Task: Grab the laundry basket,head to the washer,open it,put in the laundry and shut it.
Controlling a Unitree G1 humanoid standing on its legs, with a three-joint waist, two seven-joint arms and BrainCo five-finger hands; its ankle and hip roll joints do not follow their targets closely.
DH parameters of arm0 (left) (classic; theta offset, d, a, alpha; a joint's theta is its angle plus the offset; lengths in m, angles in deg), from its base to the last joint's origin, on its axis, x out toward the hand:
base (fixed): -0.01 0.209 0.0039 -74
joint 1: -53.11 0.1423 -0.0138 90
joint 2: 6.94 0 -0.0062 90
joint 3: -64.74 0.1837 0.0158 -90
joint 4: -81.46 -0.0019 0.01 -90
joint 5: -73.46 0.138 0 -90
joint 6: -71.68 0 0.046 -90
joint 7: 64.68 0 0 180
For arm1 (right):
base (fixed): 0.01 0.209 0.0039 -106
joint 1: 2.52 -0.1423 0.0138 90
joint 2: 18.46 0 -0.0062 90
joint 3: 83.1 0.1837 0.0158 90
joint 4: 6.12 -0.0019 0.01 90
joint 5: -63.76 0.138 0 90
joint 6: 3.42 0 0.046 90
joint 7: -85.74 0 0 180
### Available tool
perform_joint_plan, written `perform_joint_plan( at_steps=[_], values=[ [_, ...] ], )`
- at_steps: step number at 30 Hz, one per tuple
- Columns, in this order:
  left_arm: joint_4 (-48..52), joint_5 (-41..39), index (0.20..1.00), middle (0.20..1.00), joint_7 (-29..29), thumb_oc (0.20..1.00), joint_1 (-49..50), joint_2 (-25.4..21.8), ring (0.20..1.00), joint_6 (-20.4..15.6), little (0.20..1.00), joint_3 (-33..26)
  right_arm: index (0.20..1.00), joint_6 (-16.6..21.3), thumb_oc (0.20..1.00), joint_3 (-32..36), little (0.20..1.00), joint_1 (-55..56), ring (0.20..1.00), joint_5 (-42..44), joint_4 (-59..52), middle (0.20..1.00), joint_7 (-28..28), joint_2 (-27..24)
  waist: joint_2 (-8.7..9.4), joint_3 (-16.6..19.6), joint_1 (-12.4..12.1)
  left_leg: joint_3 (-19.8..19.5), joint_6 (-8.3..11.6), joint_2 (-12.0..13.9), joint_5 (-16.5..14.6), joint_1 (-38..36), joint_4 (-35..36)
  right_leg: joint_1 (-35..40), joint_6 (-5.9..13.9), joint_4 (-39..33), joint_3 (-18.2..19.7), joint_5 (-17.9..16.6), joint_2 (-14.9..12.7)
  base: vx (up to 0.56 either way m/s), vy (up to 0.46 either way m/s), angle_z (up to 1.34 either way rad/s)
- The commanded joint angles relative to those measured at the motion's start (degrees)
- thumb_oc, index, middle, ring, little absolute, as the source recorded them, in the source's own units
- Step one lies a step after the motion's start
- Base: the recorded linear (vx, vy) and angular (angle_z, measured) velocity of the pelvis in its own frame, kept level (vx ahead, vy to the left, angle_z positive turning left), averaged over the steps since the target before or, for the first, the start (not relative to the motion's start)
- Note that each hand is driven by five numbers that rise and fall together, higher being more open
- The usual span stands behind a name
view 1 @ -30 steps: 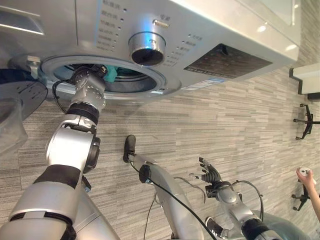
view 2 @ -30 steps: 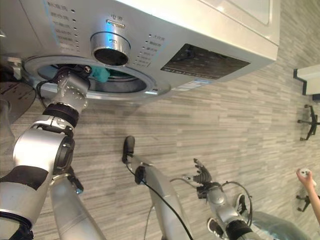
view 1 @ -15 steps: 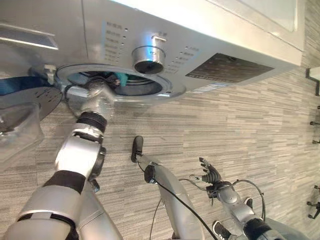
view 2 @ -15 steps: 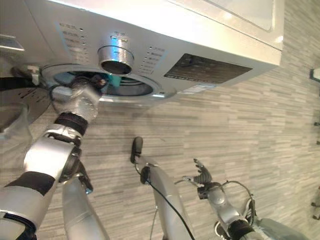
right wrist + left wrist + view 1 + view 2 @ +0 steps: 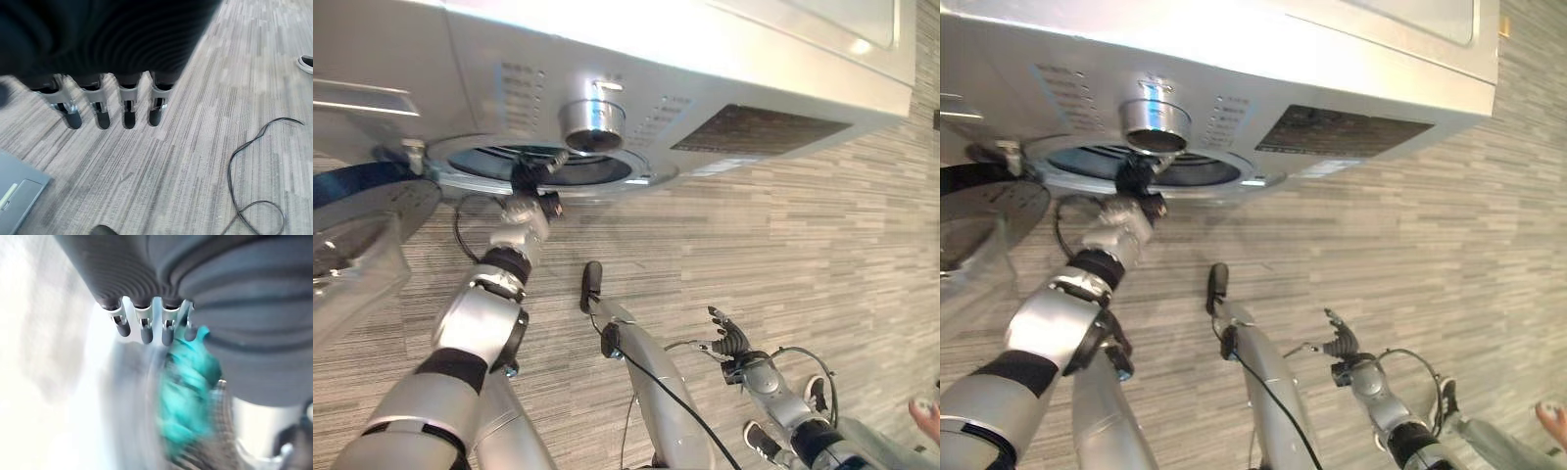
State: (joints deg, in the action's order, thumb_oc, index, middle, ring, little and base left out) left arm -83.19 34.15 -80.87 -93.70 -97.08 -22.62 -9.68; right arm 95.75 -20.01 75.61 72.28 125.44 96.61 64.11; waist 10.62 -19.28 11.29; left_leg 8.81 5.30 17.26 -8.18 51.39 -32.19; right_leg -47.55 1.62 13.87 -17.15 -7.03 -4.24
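Left eye view: my left hand (image 5: 530,176) sits at the rim of the silver front-loading washer's round port (image 5: 548,164) in the upper left of the frame, drawn back from deep inside the drum where it reached a second ago. The teal cloth that showed beside the wrist then is gone from the opening. The washer's round glass door (image 5: 357,240) hangs open at the far left.

Right eye view: my right hand (image 5: 1341,340) idles low, right of centre, over the grey striped floor (image 5: 1410,225), fingers loosely spread. A person's hand (image 5: 1553,421) shows at the lower right edge.

Left wrist view: my fingers (image 5: 145,328) run straight and apart, holding nothing; the teal laundry (image 5: 188,391) lies just past them inside the drum.

Right wrist view: straight fingers (image 5: 101,115) over bare floor, a grey panel (image 5: 17,196) at the lower left corner.

I judge the load is in; shutting the door is next.
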Motion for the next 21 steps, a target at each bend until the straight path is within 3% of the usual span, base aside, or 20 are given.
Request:
perform_joint_plan(
  at_steps=[1, 4, 7, 11, 12, 13, 21],
  values=[
    [2.6, 0.6, 1.0, 1.0, -0.4, 1.0, 0.2, -0.4, 1.0, -2.1, 1.0, -4.1, 1.0, 0.9, 1.0, 2.4, 1.0, -0.9, 1.0, -0.6, -4.1, 1.0, 1.8, -3.0, 0.51, -3.7, 0.7, -1.1, -0.63, -1.3, 1.1, -4.8, 3.6, 1.7, 7.08, -2.3, 0.1, -0.6, -1.6, -0.01, 0.051, 0.45],
    [4.3, -2.6, 1.0, 1.0, 0.2, 1.0, 11.9, 3.9, 1.0, -3.2, 1.0, -8.2, 1.0, 0.5, 1.0, 3.9, 1.0, -1.4, 1.0, -2.3, -2.5, 1.0, 3.5, -1.9, -1.02, -5.4, -1.9, -0.7, -0.91, -4.6, 3.5, -9.7, 10.6, 5.0, 7.7, -3.6, 0.0, -1.4, -3.6, 0.02, 0.031, 0.3],
    [7.3, 0.3, 1.0, 1.0, 0.8, 1.0, 21.6, 6.0, 1.0, -3.9, 1.0, -7.1, 1.0, 0.4, 1.0, 6.3, 1.0, -0.4, 1.0, -2.1, 1.6, 1.0, 4.6, -0.6, -3.23, -6.0, -4.5, -0.7, -0.99, -6.7, 5.4, -15.4, 15.3, 9.2, 7.72, -3.9, -0.4, -1.3, -5.2, 0.06, 0.033, 0.28],
    [11.5, 4.0, 1.0, 1.0, 3.1, 1.0, 31.6, 4.9, 1.0, -4.7, 1.0, -5.2, 1.0, 0.4, 1.0, 11.0, 1.0, 0.0, 1.0, 1.1, 8.6, 1.0, 4.3, 0.3, -6.56, -5.8, -7.9, -0.8, -0.9, -8.1, 7.1, -23.5, 20.3, 16.3, 7.73, -4.0, -1.7, -0.4, -6.8, 0.09, 0.065, 0.29],
    [11.5, 4.0, 1.0, 1.0, 3.1, 1.0, 31.6, 4.9, 1.0, -4.7, 1.0, -5.2, 1.0, 0.4, 1.0, 11.0, 1.0, 0.0, 1.0, 1.1, 8.6, 1.0, 4.3, 0.3, -6.56, -5.8, -7.9, -0.8, -0.9, -8.1, 7.1, -23.5, 20.3, 16.3, 7.73, -4.0, -1.7, -0.4, -6.8, 0.13, 0.043, 0.27],
    [16.4, 6.7, 1.0, 1.0, 4.9, 1.0, 36.9, 3.4, 1.0, -5.6, 1.0, -2.5, 1.0, 0.1, 1.0, 13.2, 1.0, -0.1, 1.0, 2.8, 13.5, 1.0, 3.4, -0.4, -8.84, -4.9, -9.8, -1.6, -0.73, -8.8, 8.0, -27.7, 22.8, 21.0, 7.76, -4.8, -3.0, 0.2, -7.4, 0.15, 0.033, 0.26],
    [39.2, 11.4, 1.0, 1.0, 13.8, 1.0, 56.0, -6.0, 1.0, -4.9, 1.0, 2.2, 1.0, -2.4, 1.0, 16.7, 1.0, 4.0, 1.0, 2.1, 24.2, 1.0, -2.2, -2.9, -14.91, 1.0, -15.6, -6.0, 0.05, -10.2, 13.5, -38.7, 31.7, 36.6, 7.75, -10.3, -11.7, 0.9, -9.4, 0.11, -0.005, 0.51]
  ],
)
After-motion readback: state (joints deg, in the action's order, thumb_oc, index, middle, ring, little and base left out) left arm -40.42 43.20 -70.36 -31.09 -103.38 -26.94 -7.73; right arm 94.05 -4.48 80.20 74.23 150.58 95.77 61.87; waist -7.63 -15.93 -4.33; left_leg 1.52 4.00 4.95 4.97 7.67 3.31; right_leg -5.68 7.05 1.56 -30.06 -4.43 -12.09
